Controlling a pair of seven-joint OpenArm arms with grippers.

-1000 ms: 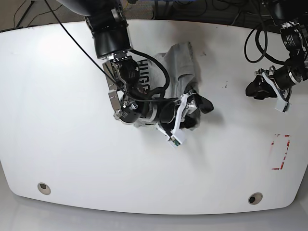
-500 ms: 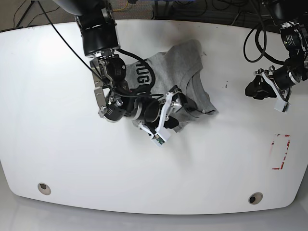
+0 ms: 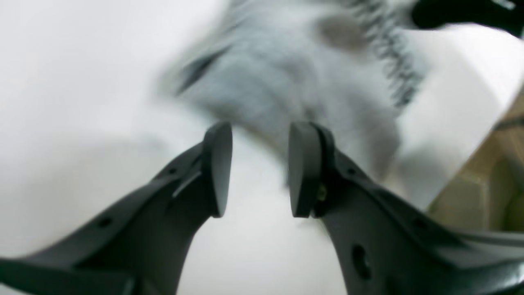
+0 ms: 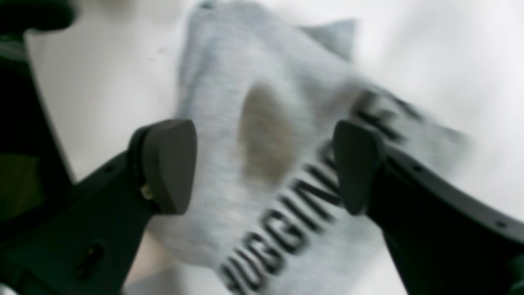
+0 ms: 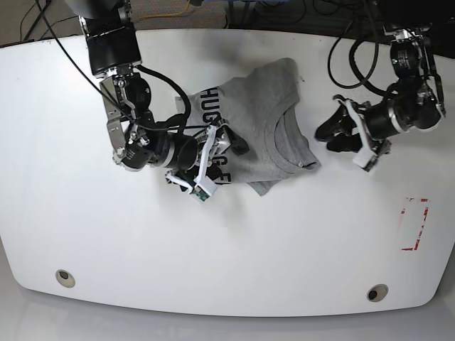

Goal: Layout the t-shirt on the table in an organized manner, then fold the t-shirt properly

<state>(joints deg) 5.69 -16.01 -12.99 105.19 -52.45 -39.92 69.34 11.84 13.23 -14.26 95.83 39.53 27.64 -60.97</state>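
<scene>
The t-shirt [image 5: 266, 117] lies between both tools (each spread, empty), right tool [image 5: 229, 148] over its lettering.

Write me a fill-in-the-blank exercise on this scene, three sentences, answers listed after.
1. The t-shirt lies mostly flat on the ____ table.
2. The lettering on the t-shirt is printed in ____.
3. Both the right gripper and the left gripper have their jaws ____, with no cloth between them.

Missing words: white; black; open
</scene>
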